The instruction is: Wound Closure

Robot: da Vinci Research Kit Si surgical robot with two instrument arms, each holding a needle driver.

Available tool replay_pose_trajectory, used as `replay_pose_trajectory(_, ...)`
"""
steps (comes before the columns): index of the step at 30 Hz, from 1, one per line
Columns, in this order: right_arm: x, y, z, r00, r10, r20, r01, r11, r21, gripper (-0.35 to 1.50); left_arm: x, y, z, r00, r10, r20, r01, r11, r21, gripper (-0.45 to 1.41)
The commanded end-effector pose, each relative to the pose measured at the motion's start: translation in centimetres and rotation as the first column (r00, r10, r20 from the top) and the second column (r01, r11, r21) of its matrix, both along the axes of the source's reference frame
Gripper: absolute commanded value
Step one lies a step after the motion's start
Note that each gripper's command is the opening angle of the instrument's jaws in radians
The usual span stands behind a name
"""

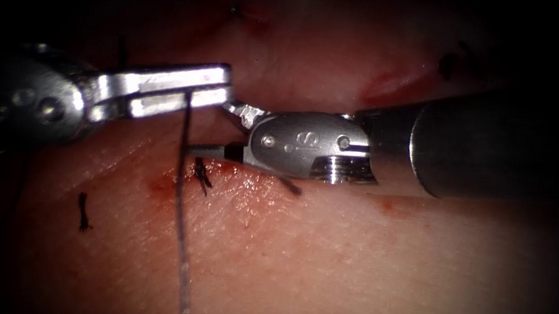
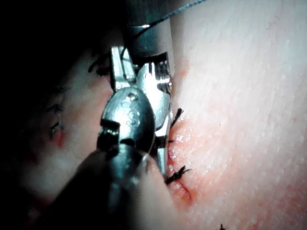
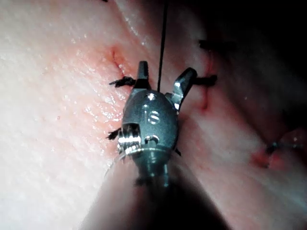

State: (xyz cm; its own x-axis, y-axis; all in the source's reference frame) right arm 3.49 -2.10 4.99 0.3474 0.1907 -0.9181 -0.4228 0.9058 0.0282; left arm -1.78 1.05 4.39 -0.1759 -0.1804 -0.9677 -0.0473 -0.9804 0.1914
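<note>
Left tool point(image 2: 125, 72) gripping thread point(image 2: 165, 18), tissue point(image 2: 240, 120) beside

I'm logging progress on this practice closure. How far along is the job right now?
Done: tied stitches with cut ends of thread sit along the cut in the tissue. In hand: the left gripper is shut on the thread, which hangs down from it; the right gripper stands open around that thread, holding nothing. I cannot see the needle. Left: I cannot tell how much of the cut remains open.
</note>
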Motion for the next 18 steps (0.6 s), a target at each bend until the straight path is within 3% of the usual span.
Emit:
replay_pose_trajectory(1,0.1,-0.01,0.05,1.0,-0.007,-0.005,0.007,1.0,-0.002,0.04,-0.06,0.04,0.04,1.0,0.0,0.001,0.0,1.0,-0.003,-0.45)
replay_pose_trajectory(2,0.1,-0.03,0.05,1.0,-0.012,0.012,0.011,1.0,0.008,-0.35,-0.06,0.04,0.04,1.0,0.0,0.001,0.0,1.0,-0.003,-0.45)
replay_pose_trajectory(4,0.13,-0.06,0.03,0.999,0.002,0.046,-0.003,1.0,0.019,-0.35,-0.07,0.03,0.03,1.0,0.0,0.001,0.0,1.0,-0.004,-0.45)
replay_pose_trajectory(11,0.17,-0.01,-0.04,0.999,0.018,0.048,-0.019,1.0,0.02,-0.35,-0.06,-0.05,-0.02,1.0,0.003,0.001,-0.003,1.0,-0.009,-0.45)
replay_pose_trajectory(12,0.16,0.0,-0.05,0.999,0.025,0.04,-0.026,0.999,0.035,-0.16,-0.06,-0.07,-0.03,1.0,0.004,0.001,-0.004,1.0,-0.01,-0.45)
replay_pose_trajectory(13,0.14,0.01,-0.05,0.999,0.034,0.03,-0.035,0.998,0.055,0.51,-0.05,-0.1,-0.05,1.0,0.006,0.001,-0.006,1.0,-0.012,-0.45)
replay_pose_trajectory(15,0.06,0.02,-0.07,0.999,0.038,0.014,-0.039,0.996,0.076,1.09,-0.04,-0.17,-0.08,1.0,0.009,0.002,-0.009,1.0,-0.017,-0.45)
replay_pose_trajectory(17,-0.07,0.02,-0.11,0.998,0.062,-0.014,-0.059,0.989,0.138,1.38,-0.01,-0.28,-0.11,1.0,0.018,0.001,-0.018,1.0,-0.024,-0.45)
replay_pose_trajectory(18,-0.23,0.02,-0.16,0.996,0.093,0.012,-0.094,0.985,0.147,1.48,0.01,-0.38,-0.13,1.0,0.025,-0.001,-0.025,0.999,-0.031,-0.45)
